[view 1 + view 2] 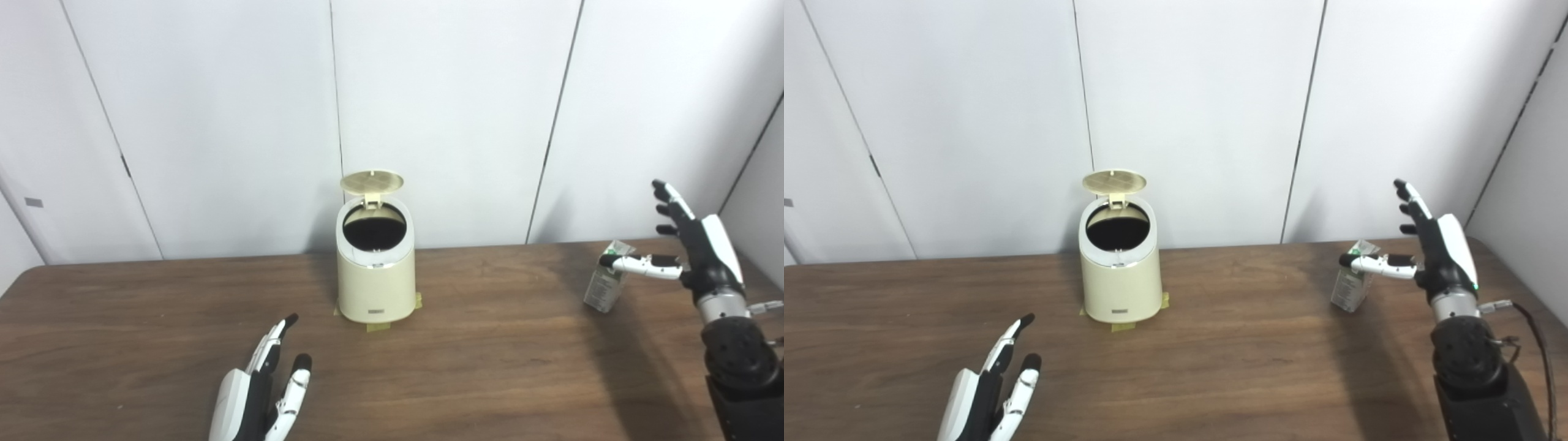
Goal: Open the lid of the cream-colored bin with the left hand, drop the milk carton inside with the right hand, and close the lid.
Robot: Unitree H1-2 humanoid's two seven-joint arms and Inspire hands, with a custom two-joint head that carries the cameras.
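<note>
Since the lid (372, 181) already stands up on its rear hinge, the cream-colored bin (375, 278) shows a dark round mouth w/ nothing visible inside, so step one looks done. Bin sits mid-table, toward the wall, w/ bits of yellowish tape (380, 327) poking out at its base, prob. to keep it from sliding when pressed.

Milk carton (605, 282) is upright on the table's right side, well apart from the bin. Right hand (692, 245) is beside it, fingers spread and pointing up, thumb reaching across the carton's top front; not clamped yet, more a pre-grasp pose, though whether the thumb touches is hard to tell. Judging by that, the pick-up is the step in hand.

Left hand (263, 386) hovers low near the front edge, left of and nearer than the bin, fingers straight and apart, holding nothing, likely parked clear so the right arm has room, and ready for closing the lid.

Surface is a dark wood-grain table (490, 367); behind it plain white wall panels (441, 92) w/ thin dark seams.
</note>
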